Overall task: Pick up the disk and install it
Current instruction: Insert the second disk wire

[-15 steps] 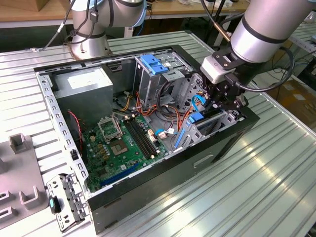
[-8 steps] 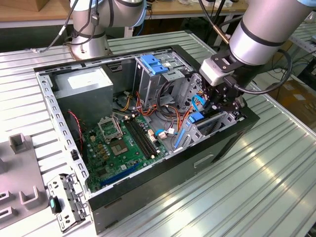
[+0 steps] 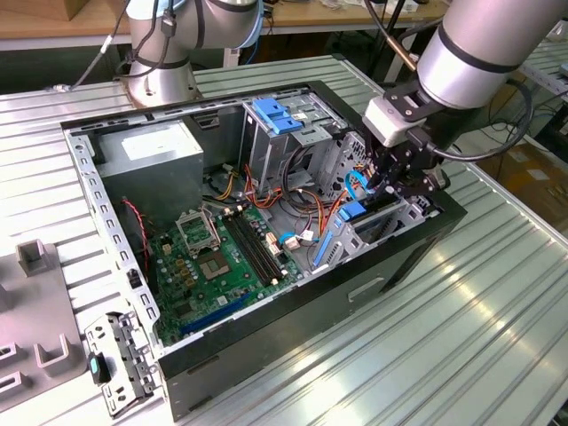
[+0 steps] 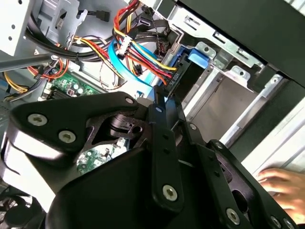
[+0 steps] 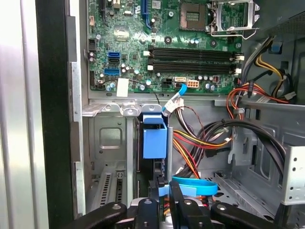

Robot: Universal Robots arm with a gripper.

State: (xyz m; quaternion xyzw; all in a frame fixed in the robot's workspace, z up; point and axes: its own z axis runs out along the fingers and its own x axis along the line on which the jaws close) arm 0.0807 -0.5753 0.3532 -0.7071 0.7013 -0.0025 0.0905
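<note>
The disk (image 3: 359,216) stands on edge in the bay at the front corner of the open computer case (image 3: 293,337), on the exterior view's right. Its blue rail (image 5: 155,136) and dark edge (image 4: 186,78) show in both wrist views. My gripper (image 3: 388,180) reaches down into the case just above the disk. Its fingers (image 4: 162,109) lie close together, slightly open, with their tips at the disk's upper edge and nothing visibly between them. A light-blue flat cable (image 5: 193,186) crosses right by the fingers.
Bundled red, yellow and black wires (image 5: 200,143) hang beside the bay. The motherboard (image 3: 222,257), grey power supply (image 3: 151,155) and metal drive cage with a blue tab (image 3: 282,120) fill the case. A person's hand (image 4: 281,186) rests outside the case wall. Grey fixtures (image 3: 35,328) sit at the left.
</note>
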